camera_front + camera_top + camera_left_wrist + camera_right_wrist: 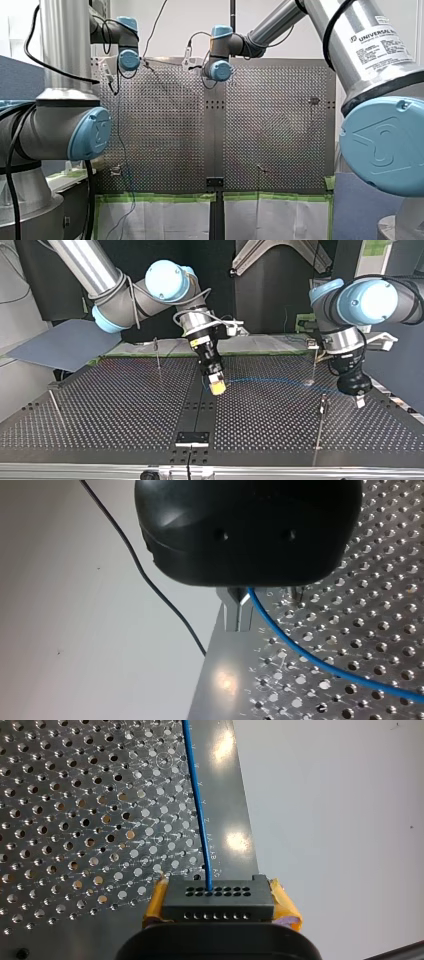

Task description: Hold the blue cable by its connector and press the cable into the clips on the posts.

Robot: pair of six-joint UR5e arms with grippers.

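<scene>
Reading the label (382,47) on my right arm (280,22), you see "UNIVERSAL ROBOTS"; my right gripper (217,386) clamps the connector (218,899), blue cable (197,795) running straight ahead; my left gripper (238,615)'s grip is unclear.

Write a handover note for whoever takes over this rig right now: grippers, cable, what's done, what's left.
My right gripper: shut on the black connector, yellow pads on either side of it, near the middle of the table.
My left gripper: high over the table at the top view's right; grip unreadable.
Blue cable: arcs low from the connector toward my left gripper, passing the foot of a post.
Done: connector held.
Left: press the cable into the clips; none visibly seated.
</scene>
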